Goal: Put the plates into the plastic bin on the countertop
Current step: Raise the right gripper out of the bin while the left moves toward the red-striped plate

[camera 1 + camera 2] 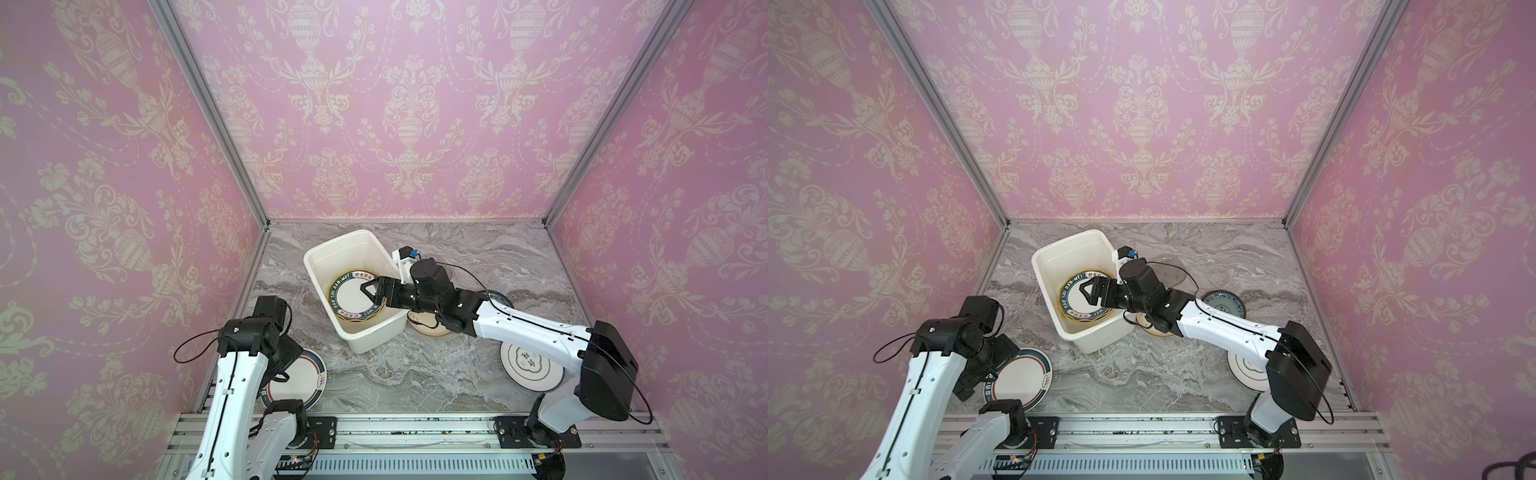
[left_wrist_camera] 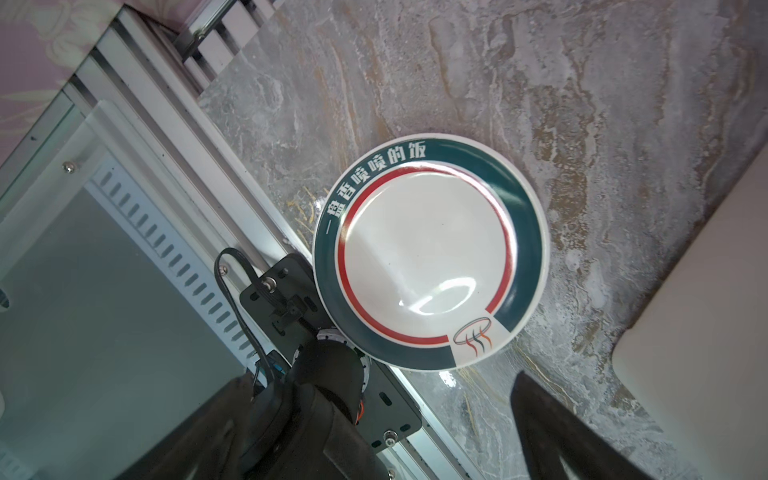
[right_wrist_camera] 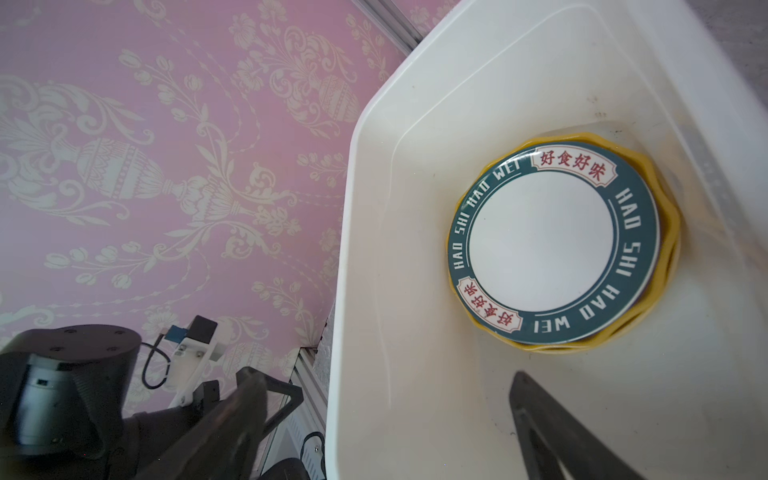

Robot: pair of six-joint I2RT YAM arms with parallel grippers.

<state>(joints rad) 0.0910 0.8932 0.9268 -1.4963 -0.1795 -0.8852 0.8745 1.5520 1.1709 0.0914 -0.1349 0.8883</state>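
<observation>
We've got the right gripper (image 1: 370,296) spread wide just over the lettered plate (image 1: 348,301) in the bin (image 1: 365,337), mid-frame. The left gripper (image 2: 382,376) is wide too, above the red-ringed plate (image 1: 300,380) at lower left.

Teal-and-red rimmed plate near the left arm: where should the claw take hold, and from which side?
Probably the rim of the plate where it seems to jut past the countertop edge over the rail. The plate lies flat, so only there could a finger slip beneath. The open left claw would come from the rail side.
</observation>
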